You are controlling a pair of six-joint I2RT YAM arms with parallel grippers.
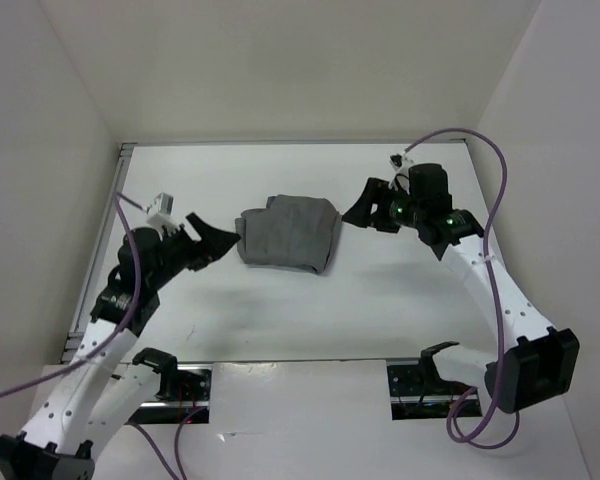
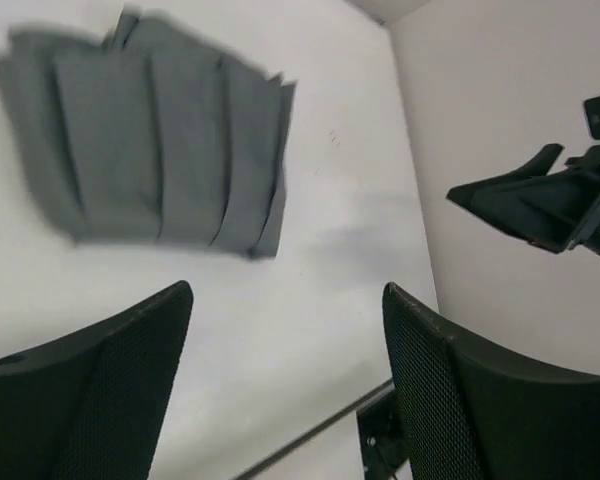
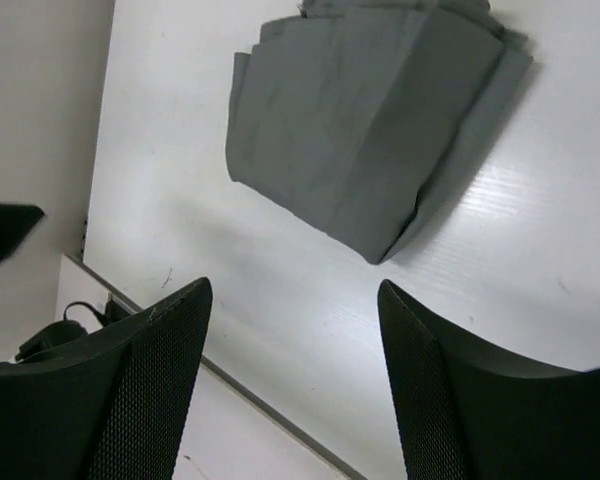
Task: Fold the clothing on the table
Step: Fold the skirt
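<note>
Clothing point(image 1: 288, 235), one folded piece, lower layers hidden, lies between wide empty left jaws at nine o'clock and right jaws at three.

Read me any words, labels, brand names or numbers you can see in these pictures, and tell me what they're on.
No text can be read.
The clothing is plain grey.
A faint mark on the white table is too small to make out.

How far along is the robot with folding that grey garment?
Mostly done, it seems: the clothing lies in a compact folded bundle on the table. Nothing is in hand; the left tool and right tool are open, either side of it, apart. Left, perhaps: neatening its uneven edges.
</note>
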